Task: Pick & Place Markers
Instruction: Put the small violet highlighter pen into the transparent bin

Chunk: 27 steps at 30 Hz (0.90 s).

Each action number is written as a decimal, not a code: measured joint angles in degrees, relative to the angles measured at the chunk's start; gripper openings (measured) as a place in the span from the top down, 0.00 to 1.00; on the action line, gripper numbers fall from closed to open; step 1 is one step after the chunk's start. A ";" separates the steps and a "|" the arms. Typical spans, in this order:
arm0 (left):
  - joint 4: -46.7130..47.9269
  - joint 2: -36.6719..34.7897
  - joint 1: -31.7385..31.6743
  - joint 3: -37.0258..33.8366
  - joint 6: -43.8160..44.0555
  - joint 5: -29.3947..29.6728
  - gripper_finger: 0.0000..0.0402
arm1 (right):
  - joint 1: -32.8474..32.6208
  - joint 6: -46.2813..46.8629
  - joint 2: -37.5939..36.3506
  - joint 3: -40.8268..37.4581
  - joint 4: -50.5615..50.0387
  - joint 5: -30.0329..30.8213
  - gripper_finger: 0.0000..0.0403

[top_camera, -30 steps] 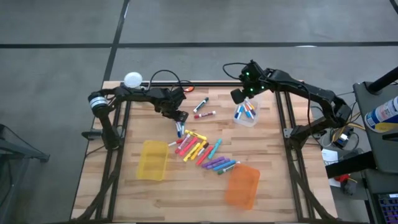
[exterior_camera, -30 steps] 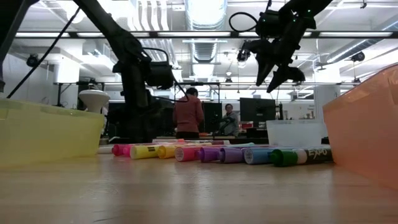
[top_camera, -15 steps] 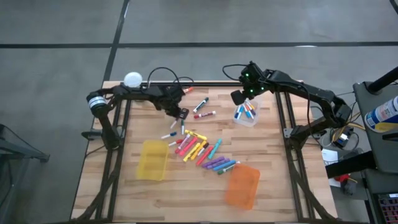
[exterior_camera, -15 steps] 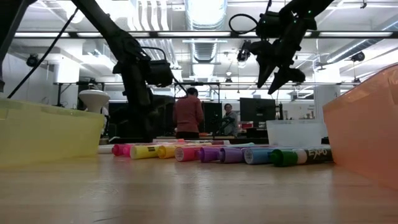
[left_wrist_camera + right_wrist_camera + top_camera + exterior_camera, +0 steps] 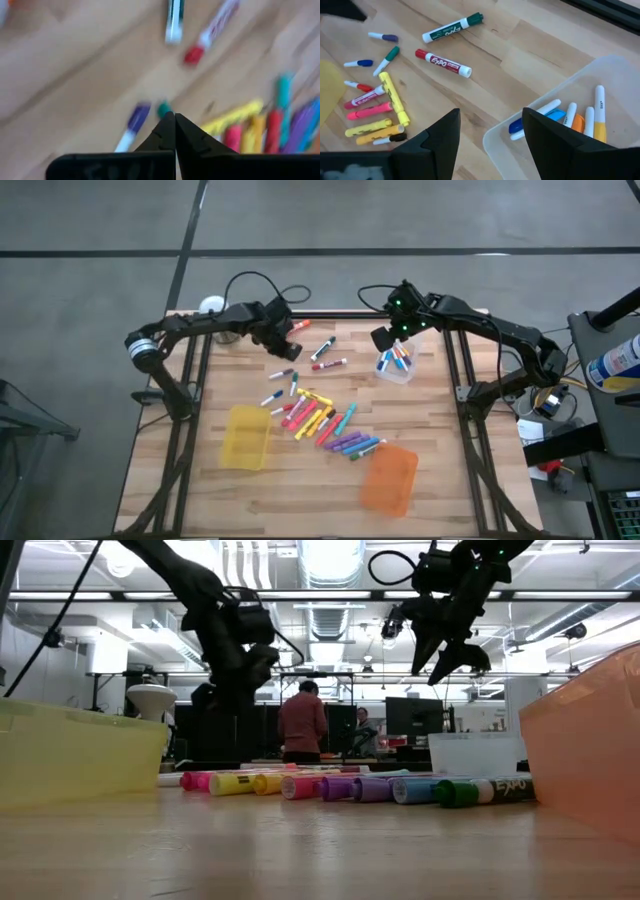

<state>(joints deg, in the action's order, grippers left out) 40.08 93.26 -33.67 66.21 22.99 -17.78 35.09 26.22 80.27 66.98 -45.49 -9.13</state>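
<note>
Three bins on the counter [image 5: 440, 460]: yellow bin [image 5: 245, 437] toward the left edge, orange bin [image 5: 390, 479] near the front, neither showing anything inside, and a clear bin [image 5: 396, 367] toward the far right edge holding about five markers. Roughly two dozen loose markers [image 5: 322, 420] strewn mid-counter, two Expo markers [image 5: 443, 62] lying apart toward the far edge. Left hand [image 5: 288, 349] raised near the far edge, pressed together on nothing. Right hand [image 5: 383, 337] above the clear bin, spread.
</note>
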 joint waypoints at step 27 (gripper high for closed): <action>-8.24 0.62 4.50 -10.97 -16.99 6.89 0.69 | 0.02 0.35 0.07 0.00 1.55 0.11 0.49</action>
<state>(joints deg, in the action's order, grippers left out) 31.84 93.89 -29.18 55.24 5.99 -10.89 35.11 26.57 80.34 66.98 -43.94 -9.02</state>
